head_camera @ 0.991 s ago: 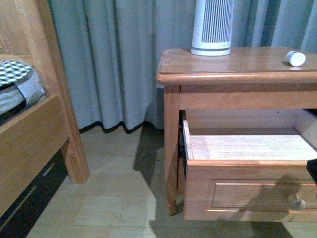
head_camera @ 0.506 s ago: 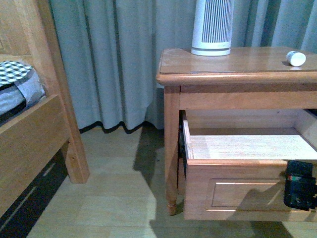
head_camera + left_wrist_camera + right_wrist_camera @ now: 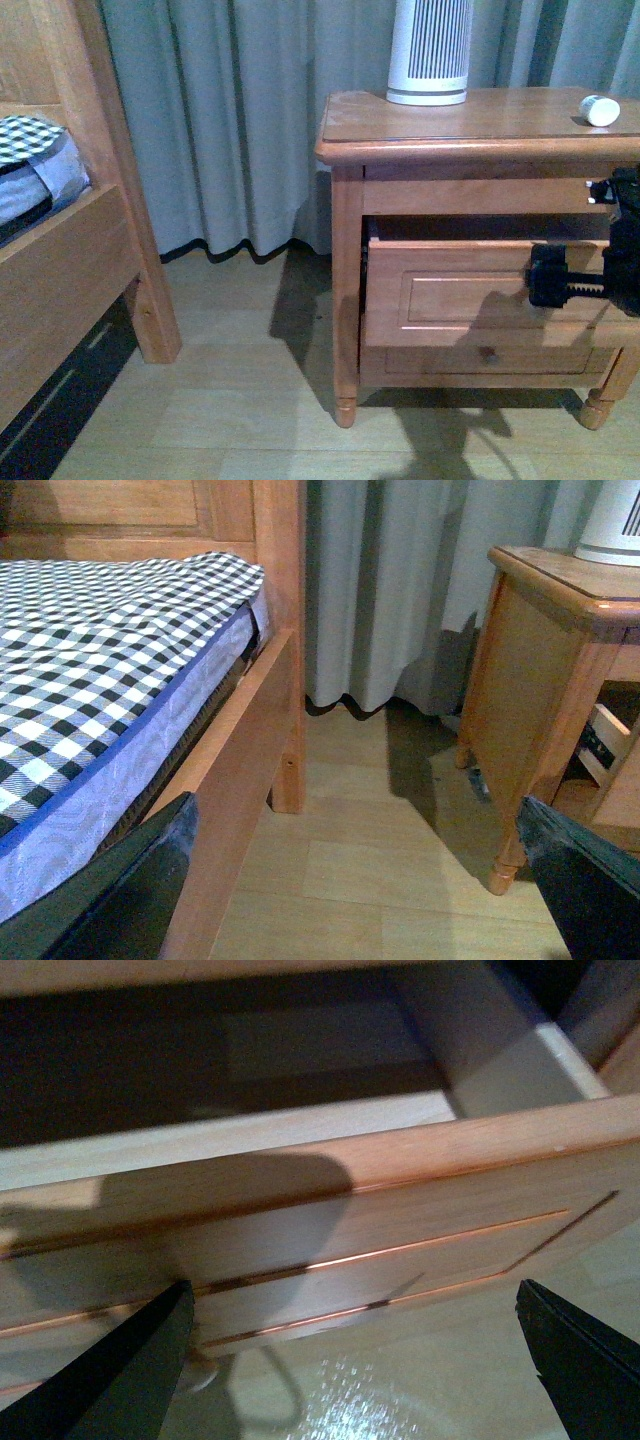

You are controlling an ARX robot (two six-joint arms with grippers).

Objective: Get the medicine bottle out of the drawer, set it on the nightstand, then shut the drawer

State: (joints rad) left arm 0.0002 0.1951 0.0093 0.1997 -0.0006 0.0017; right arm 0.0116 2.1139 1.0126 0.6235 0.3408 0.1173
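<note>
Curtained wall and pale wood floor frame the scene; I place everything by the nightstand. Nearest to me, my right pincer sits against the front of the drawer, toward that front's right end. In the right wrist view its two dark fingers stand wide apart with nothing between them, the drawer panel just ahead and the pale knob close by one finger. My left pincer is also spread wide and empty, well off to the nightstand's left, beside the bed frame.

Behind the panel, the drawer is mostly in, with a dark gap showing under the nightstand's top rail. Above and farthest back, the medicine bottle lies on its side on the nightstand's top, near its right end; the white slatted appliance stands toward the middle.

So only the closing is left, I judge: the right arm is the nearer one, and the push runs straight into the cabinet, along the drawer's slide.
</note>
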